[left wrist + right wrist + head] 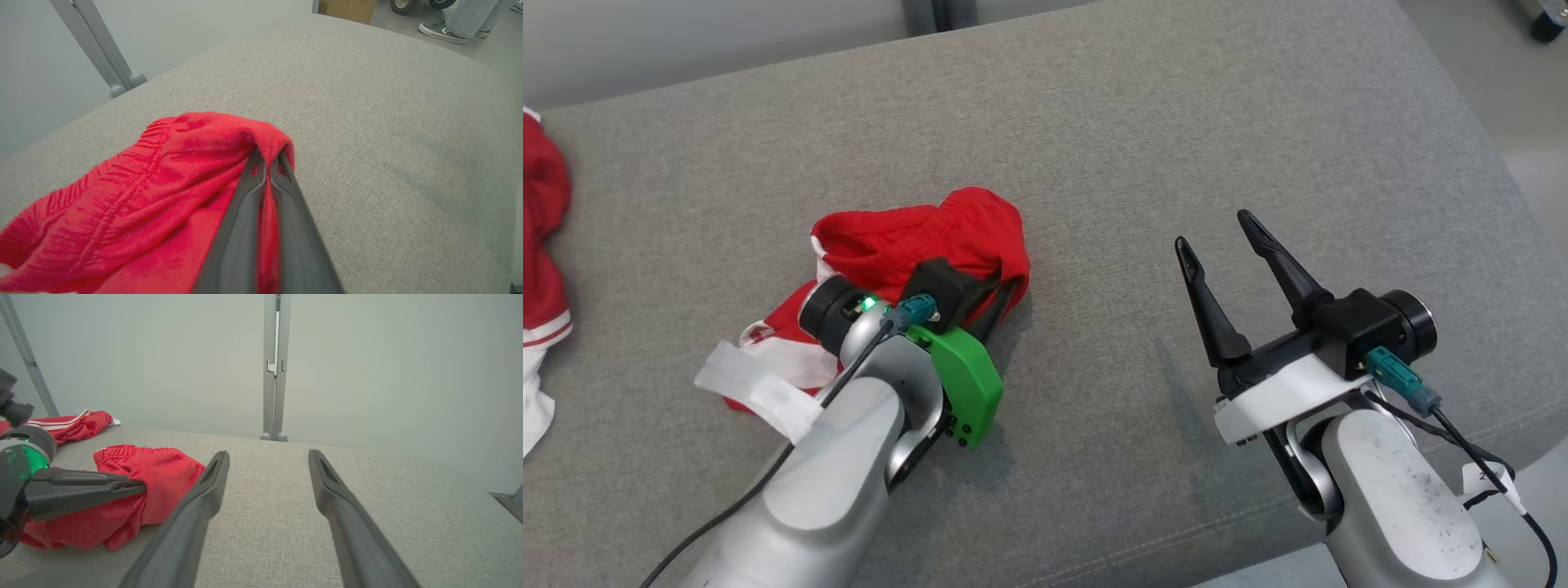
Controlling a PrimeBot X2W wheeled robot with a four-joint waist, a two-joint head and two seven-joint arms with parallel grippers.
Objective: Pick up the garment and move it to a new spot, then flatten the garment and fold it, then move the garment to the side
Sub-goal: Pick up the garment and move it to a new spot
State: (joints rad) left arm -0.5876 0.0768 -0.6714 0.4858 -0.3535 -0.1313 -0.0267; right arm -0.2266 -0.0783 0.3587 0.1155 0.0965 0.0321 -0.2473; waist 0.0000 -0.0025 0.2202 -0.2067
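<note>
Left gripper (267,157) is clamped on a fold of the red shorts (907,237), which lie crumpled on the grey cushion (1176,122), left of centre. Right gripper (1217,231) hovers nearby, fingers spread wide, holding nothing.

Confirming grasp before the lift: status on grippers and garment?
Left gripper shut on red garment, bunched on grey cushion. Right gripper open, empty. Second red garment far left, not obstructing.

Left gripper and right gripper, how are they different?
The left gripper is shut on the red shorts; the right gripper is open and holds nothing. The left gripper is at the shorts; the right gripper is over bare grey cushion, apart from them. Both have two long dark fingers.
</note>
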